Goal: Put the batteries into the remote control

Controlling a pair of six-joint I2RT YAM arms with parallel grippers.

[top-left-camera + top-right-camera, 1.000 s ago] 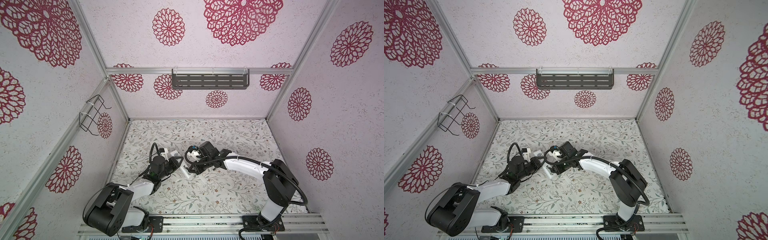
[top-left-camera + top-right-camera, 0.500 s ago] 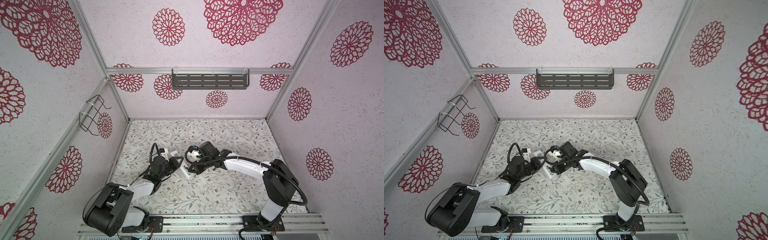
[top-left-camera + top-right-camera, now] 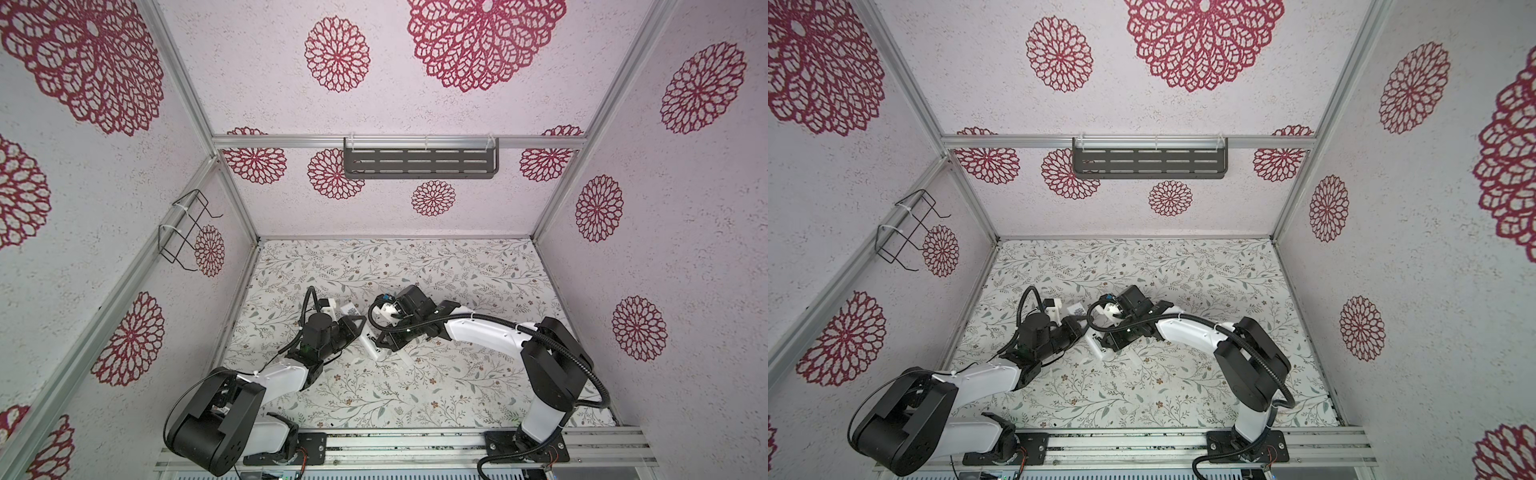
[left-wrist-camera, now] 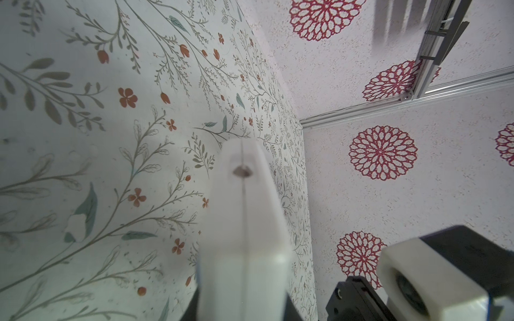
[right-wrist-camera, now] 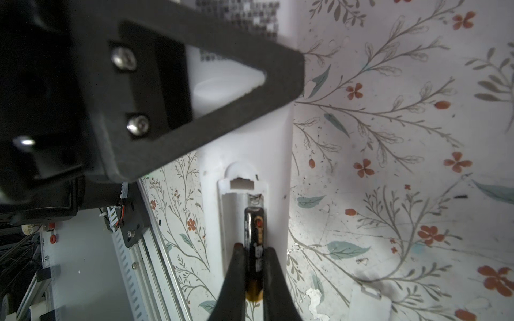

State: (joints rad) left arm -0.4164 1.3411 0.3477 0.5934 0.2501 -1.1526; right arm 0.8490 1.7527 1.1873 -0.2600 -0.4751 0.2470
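The remote control [image 5: 278, 166] is a slim white bar held back-up above the floral mat, with its battery bay uncovered. My left gripper [image 3: 360, 326] is shut across the remote's upper part, and its black triangular finger [image 5: 222, 116] fills the right wrist view. In the left wrist view the remote's edge [image 4: 244, 222] runs out from between the jaws. My right gripper [image 5: 254, 248] is shut on one dark battery [image 5: 254, 230] with a gold end. This battery lies lengthwise in one slot of the bay, and the slot beside it [image 5: 233, 216] is bare. In both top views the grippers meet mid-mat.
A small whitish cover piece [image 5: 367, 303] lies on the mat beside the remote, also seen in a top view as the cover piece [image 3: 405, 358]. The aluminium front rail [image 3: 415, 446] carries both arm bases. A grey shelf [image 3: 419, 160] and a wire rack [image 3: 183, 232] hang on the walls.
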